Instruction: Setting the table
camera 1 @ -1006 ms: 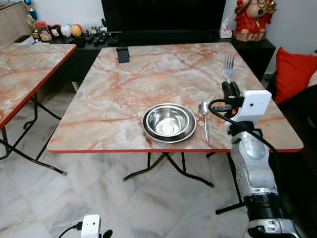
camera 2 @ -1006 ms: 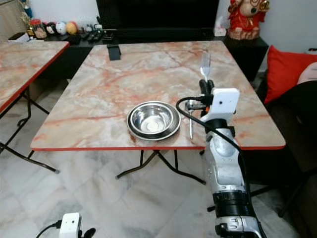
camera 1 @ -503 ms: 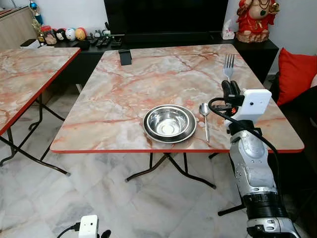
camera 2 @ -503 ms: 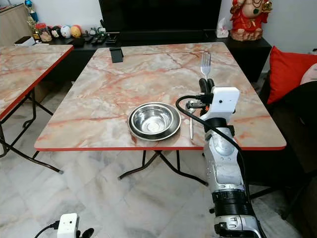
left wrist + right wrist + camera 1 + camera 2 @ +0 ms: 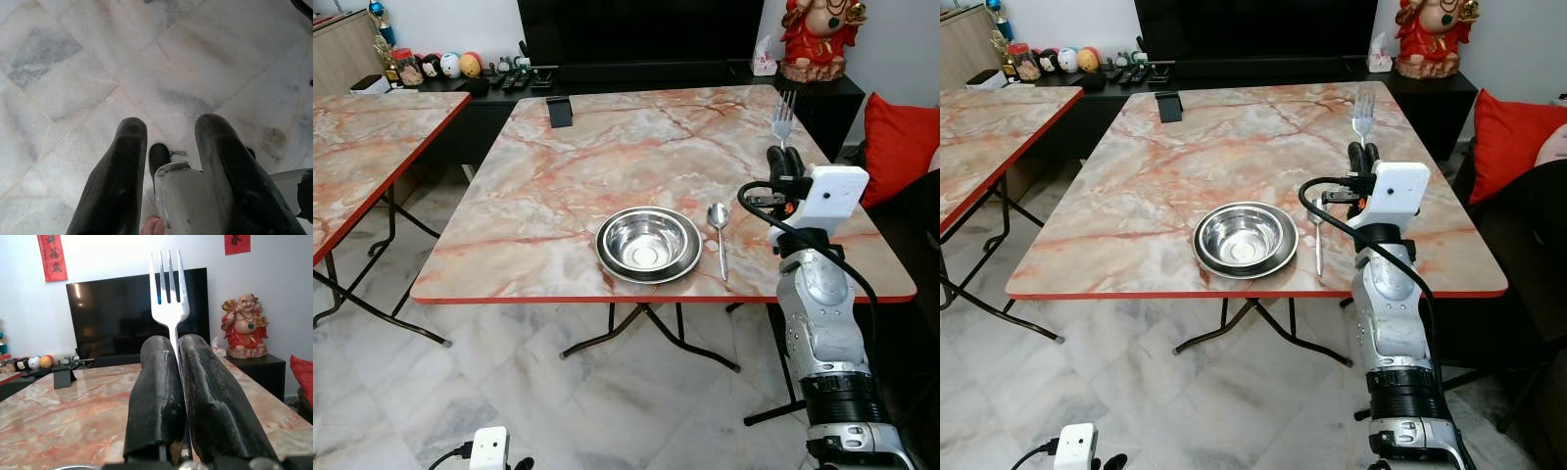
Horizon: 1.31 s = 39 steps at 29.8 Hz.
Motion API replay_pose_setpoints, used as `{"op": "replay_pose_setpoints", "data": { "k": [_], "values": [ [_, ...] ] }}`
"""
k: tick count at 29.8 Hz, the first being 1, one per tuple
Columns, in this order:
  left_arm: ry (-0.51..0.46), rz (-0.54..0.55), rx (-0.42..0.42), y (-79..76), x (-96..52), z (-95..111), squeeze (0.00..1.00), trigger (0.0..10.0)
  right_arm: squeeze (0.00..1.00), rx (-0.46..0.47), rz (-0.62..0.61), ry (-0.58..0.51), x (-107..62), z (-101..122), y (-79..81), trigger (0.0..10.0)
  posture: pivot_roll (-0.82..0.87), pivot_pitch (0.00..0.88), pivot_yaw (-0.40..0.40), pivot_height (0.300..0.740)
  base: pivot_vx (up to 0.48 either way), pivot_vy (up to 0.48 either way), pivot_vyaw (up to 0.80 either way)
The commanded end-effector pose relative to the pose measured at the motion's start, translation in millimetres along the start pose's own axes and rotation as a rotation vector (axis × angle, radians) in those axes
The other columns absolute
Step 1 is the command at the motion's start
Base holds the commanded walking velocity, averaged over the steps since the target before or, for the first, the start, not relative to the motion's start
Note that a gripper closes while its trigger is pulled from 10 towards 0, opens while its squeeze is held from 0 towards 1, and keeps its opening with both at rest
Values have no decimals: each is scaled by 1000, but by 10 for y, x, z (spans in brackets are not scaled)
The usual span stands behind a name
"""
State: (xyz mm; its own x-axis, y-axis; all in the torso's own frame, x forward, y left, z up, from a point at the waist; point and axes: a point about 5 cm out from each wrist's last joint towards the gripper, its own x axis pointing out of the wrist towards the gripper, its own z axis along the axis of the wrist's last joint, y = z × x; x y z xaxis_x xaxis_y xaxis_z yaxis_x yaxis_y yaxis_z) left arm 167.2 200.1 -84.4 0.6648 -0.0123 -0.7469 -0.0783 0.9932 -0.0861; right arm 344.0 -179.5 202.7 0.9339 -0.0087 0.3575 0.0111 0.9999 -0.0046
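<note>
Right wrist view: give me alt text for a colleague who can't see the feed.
The right end effector is shut on a fork, tines pointing up, above a marble-patterned table. Behind the table stand a dark television and a red seated figurine on a black cabinet.

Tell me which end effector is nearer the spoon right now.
The right end effector. It is raised over the table just to the right of the spoon, shut on the fork. The left end effector hangs low over the floor, well away from the table.
</note>
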Motion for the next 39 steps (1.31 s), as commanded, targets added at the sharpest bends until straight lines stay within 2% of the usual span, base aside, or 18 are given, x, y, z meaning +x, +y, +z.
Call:
{"op": "replay_pose_setpoints", "data": {
  "k": [1, 23, 31, 35, 36, 39],
  "values": [
    [25, 15, -7, 51, -26, -64, 0, 10000, 0, 3, 6, -19, 45, 47, 36, 10000, -105, 0, 62, 740, 270, 0, 0],
    [26, 14, -7, 51, -26, -65, 0, 10000, 0, 3, 5, -22, 53, 47, 39, 10000, -105, 0, 62, 740, 270, 0, 0],
    [39, 11, -16, 63, -29, -78, 0, 10000, 0, -7, -14, -45, 87, 140, 23, 10000, -113, 0, 85, 740, 115, 0, 0],
    [66, 19, -11, 127, -59, -133, 0, 10000, 0, -124, -74, 23, 87, 102, -145, 10000, -115, 0, 99, 740, 0, 0, 0],
    [66, 19, -11, 127, -59, -133, 0, 10000, 0, -124, -74, 23, 87, 102, -145, 10000, -115, 0, 99, 740, 0, 0, 0],
    [77, 27, -9, 195, -80, -148, 0, 10000, 0, -155, -156, 100, 65, 33, -330, 10000, -115, 0, 105, 740, 0, 0, 0]
  ]
}}
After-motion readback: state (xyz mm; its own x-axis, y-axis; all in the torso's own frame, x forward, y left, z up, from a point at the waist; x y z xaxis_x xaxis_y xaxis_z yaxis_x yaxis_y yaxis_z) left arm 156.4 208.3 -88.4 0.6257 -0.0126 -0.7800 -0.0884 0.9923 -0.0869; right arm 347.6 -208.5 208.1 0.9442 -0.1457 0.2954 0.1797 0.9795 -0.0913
